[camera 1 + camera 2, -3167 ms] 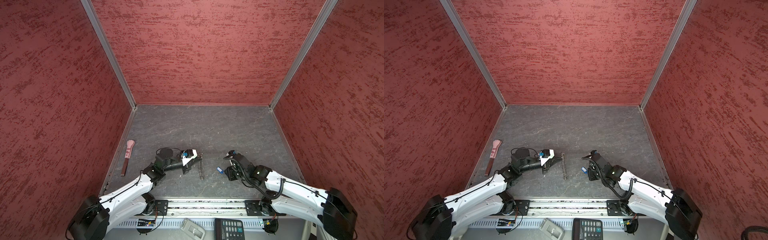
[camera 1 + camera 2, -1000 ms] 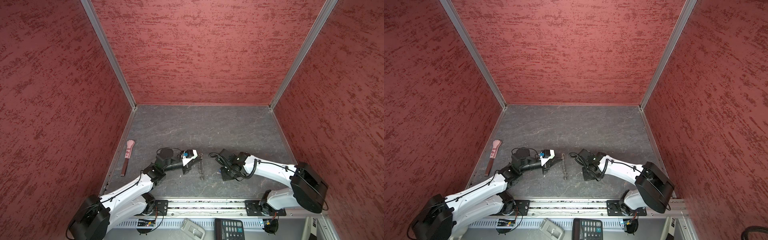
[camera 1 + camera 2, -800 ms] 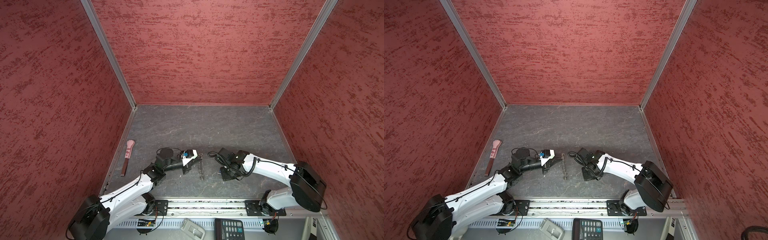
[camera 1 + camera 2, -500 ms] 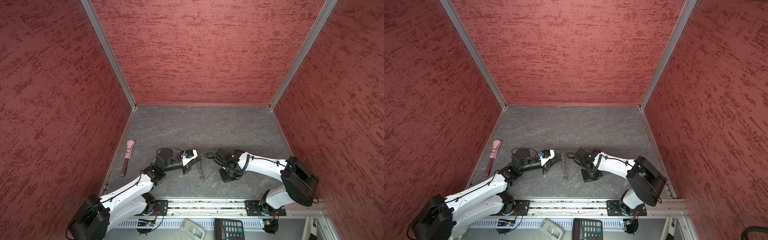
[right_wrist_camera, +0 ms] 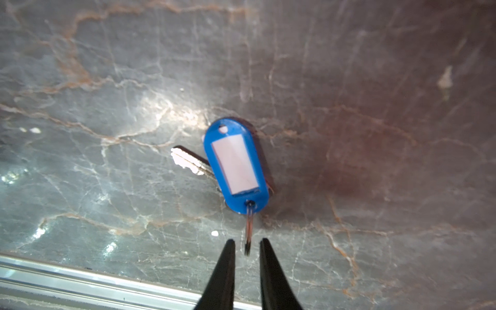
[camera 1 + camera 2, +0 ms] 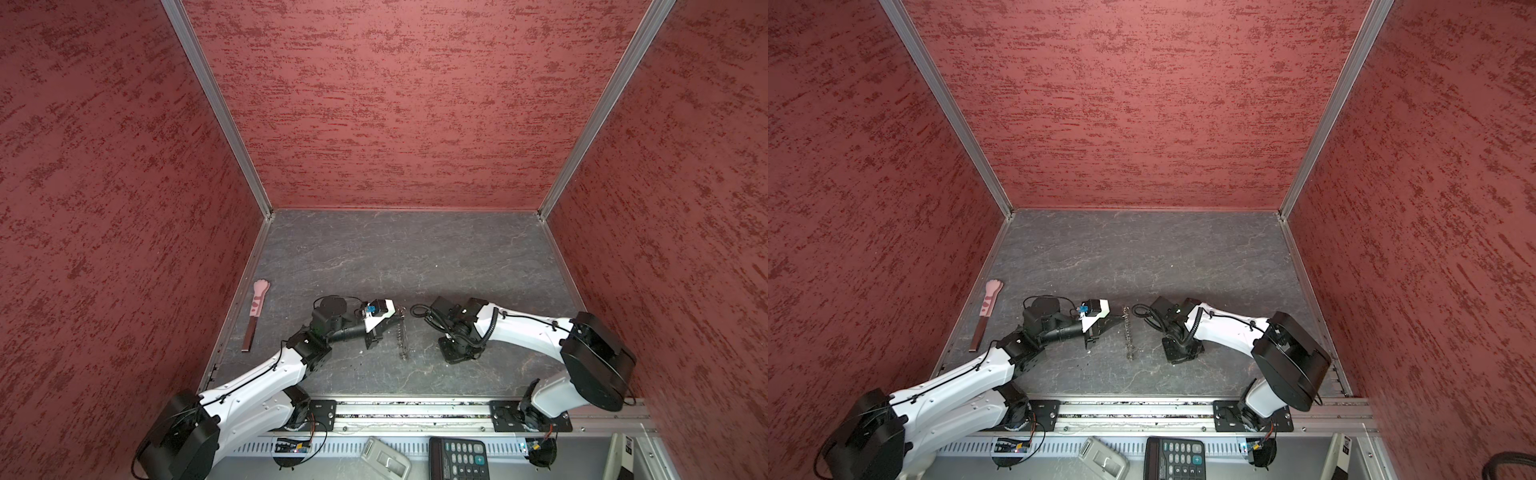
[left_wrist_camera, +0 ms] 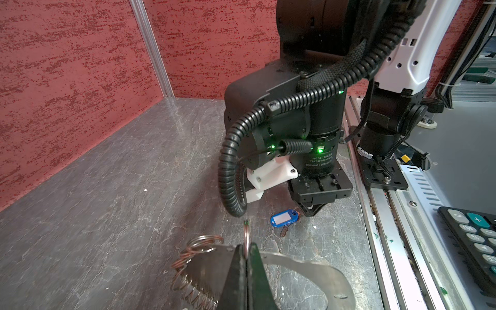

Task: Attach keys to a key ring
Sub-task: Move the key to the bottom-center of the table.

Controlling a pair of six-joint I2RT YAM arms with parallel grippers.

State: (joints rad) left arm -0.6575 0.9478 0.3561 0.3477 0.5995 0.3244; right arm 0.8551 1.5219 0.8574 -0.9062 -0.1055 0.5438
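Note:
The keys (image 5: 236, 163), a blue tag with a pale label over a silver key, lie flat on the grey floor; they also show in the left wrist view (image 7: 284, 218). The tag's small ring stands between the tips of my right gripper (image 5: 247, 243), whose jaws are slightly apart and open, with a gap on each side. In both top views the right gripper (image 6: 455, 353) points straight down and hides the keys. My left gripper (image 7: 246, 251) is shut on the key ring (image 7: 246, 237), held edge-on. The ring's silver links (image 6: 402, 336) (image 6: 1129, 336) hang above the floor.
A pink paw-tipped stick (image 6: 257, 311) (image 6: 988, 307) lies by the left wall. The metal rail (image 6: 415, 409) runs along the front edge, with a calculator (image 6: 457, 457) (image 7: 477, 241) beyond it. Red walls close three sides.
The right arm's elbow has swung inward and up while its gripper stayed over about the same spot near the links. The left arm has not moved.

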